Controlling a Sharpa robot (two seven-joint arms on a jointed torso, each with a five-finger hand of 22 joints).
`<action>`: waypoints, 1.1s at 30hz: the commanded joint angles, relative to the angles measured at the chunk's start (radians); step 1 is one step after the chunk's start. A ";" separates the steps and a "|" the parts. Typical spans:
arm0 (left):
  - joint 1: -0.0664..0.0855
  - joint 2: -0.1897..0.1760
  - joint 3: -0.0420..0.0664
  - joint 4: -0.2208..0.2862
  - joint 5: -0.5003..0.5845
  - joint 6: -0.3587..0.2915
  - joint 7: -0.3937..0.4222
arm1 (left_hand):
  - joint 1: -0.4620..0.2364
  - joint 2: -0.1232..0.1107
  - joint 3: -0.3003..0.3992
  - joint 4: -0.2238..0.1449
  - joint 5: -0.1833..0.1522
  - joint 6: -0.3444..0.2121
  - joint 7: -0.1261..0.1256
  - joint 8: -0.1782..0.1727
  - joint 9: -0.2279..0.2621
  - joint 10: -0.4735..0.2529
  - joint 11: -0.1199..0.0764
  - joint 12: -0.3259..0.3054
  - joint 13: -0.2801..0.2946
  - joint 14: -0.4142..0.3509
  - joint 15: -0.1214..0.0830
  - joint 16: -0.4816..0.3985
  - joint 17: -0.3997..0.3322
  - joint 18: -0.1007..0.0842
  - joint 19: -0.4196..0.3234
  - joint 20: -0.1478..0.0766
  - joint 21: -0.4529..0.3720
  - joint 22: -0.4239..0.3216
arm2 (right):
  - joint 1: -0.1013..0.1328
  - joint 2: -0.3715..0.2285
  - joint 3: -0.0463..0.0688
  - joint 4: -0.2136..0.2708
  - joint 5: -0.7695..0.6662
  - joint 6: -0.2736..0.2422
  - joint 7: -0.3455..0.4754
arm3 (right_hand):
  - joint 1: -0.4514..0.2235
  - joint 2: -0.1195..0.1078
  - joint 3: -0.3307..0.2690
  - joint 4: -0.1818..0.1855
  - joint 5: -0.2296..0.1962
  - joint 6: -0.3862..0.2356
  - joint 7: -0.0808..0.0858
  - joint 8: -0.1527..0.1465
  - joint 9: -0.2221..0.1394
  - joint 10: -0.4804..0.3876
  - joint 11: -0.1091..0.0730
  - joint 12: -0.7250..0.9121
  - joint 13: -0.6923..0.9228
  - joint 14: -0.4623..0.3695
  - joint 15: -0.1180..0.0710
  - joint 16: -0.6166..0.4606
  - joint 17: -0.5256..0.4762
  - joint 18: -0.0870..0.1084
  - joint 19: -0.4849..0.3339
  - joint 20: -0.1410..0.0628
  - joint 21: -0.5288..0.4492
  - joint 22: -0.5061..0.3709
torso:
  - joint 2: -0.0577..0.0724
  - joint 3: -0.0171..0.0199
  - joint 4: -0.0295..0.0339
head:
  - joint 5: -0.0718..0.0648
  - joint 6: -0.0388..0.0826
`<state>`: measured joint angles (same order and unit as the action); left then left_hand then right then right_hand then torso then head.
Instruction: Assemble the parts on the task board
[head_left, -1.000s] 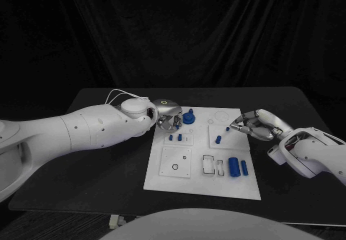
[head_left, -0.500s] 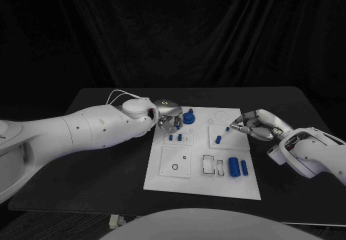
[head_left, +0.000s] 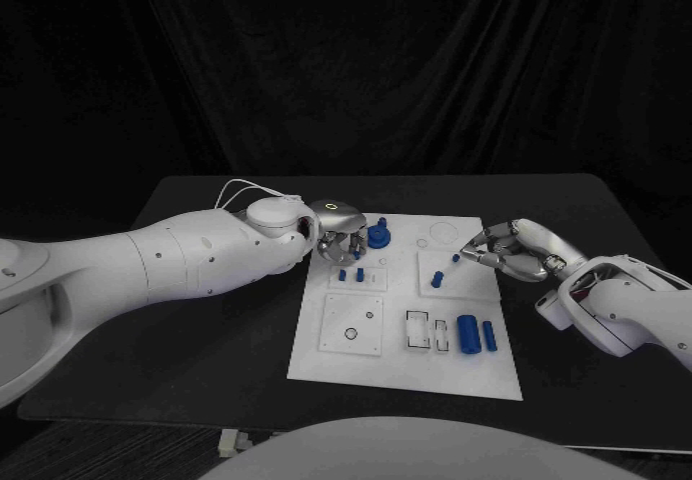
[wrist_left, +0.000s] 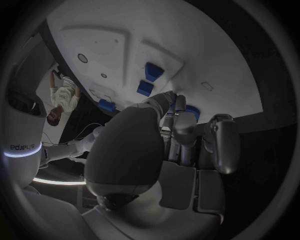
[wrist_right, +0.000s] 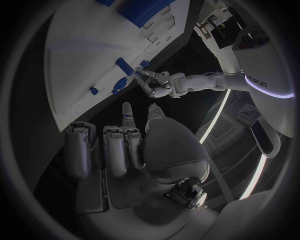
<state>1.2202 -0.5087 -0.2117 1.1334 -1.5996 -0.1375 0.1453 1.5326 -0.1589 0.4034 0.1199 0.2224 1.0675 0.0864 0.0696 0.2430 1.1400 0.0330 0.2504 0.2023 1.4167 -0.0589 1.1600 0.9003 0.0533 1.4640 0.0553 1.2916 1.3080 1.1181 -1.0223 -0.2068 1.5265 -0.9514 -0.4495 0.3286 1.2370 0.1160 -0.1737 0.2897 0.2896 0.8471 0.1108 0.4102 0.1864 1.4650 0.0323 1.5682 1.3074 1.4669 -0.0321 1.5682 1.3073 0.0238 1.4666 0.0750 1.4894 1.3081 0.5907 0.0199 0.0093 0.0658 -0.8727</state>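
Head view: left robot hand (head_left: 340, 238) hangs over the white board's (head_left: 361, 362) far-left corner, fingers curled down, blue pegs (head_left: 349, 273) just nearside of it; grip unclear. Right robot hand (head_left: 508, 250) hovers empty above the board's right edge.

Left wrist view: fingertips (wrist_left: 167, 98) beside the blue pegs (wrist_left: 150, 80); can't tell if holding.

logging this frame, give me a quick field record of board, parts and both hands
board: white task board lying flat on the black table
near parts: large blue cylinder beside a slimmer one
far part: blue gear-like piece standing upright
left hand: fingers down over small blue pegs
right hand: empty, above a small blue part
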 joint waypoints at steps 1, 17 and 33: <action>-0.003 0.003 0.000 0.001 0.001 0.028 0.001 | -0.010 -0.003 0.009 -0.001 0.000 -0.011 -0.002 -0.007 -0.002 0.005 0.001 -0.006 -0.002 -0.008 0.002 -0.006 -0.004 0.006 0.003 -0.003 -0.010 0.182 | -0.002 -0.001 0.000 0.003 0.000 0.007 -0.015 | 0.012 0.000 0.001 -0.004 0.005 0.007 -0.003 -0.006 -0.002 0.106 -0.001 0.003 0.263 0.104 -0.003 0.003 0.263 0.001 0.061 -0.001 -0.003 0.230 | 0.000 -0.0002 -0.0005 | -0.002 0.000; -0.004 -0.001 0.000 0.003 0.001 0.033 0.001 | -0.021 -0.015 0.014 -0.005 -0.024 -0.066 -0.018 -0.007 -0.015 0.008 0.003 -0.020 -0.005 -0.020 0.004 -0.022 -0.026 0.009 -0.004 -0.001 -0.027 0.179 | -0.003 0.001 0.000 0.001 0.000 0.009 -0.016 | 0.013 0.000 0.001 -0.004 0.005 0.007 -0.003 -0.007 -0.002 0.106 -0.001 0.003 0.263 0.104 -0.003 0.003 0.263 0.001 0.061 -0.001 -0.004 0.230 | 0.000 0.0000 0.0000 | 0.002 0.000; -0.004 -0.019 0.000 0.009 0.001 -0.018 0.017 | -0.027 -0.024 0.022 0.000 -0.043 -0.223 -0.060 -0.009 -0.057 0.015 0.006 -0.036 -0.006 -0.025 0.008 -0.032 -0.043 0.010 -0.006 0.003 -0.039 0.177 | -0.003 -0.008 0.000 0.000 0.000 0.008 -0.021 | 0.015 0.000 0.002 -0.004 0.005 0.007 -0.003 -0.007 -0.002 0.106 -0.001 0.003 0.263 0.104 -0.003 0.003 0.263 0.001 0.060 -0.001 -0.005 0.229 | 0.000 0.0001 0.0003 | -0.003 0.000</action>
<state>1.2175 -0.5282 -0.2123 1.1385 -1.5998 -0.1223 0.1422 1.5104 -0.1812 0.4228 0.1171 0.1848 0.8593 0.0282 0.0659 0.1912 1.1504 0.0359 0.2203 0.1970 1.3953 -0.0518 1.1325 0.8582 0.0534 1.4640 0.0553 1.2579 1.3077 1.1180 -1.0278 -0.2068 1.5250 -0.9512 -0.4455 0.3248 1.2453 0.1158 -0.1737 0.2897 0.2896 0.8471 0.1108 0.4065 0.1855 1.4650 0.0323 1.5682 1.3074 1.4670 -0.0321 1.5682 1.3073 0.0239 1.4666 0.0750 1.4895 1.3078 0.5907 0.0198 0.0093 0.0643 -0.8727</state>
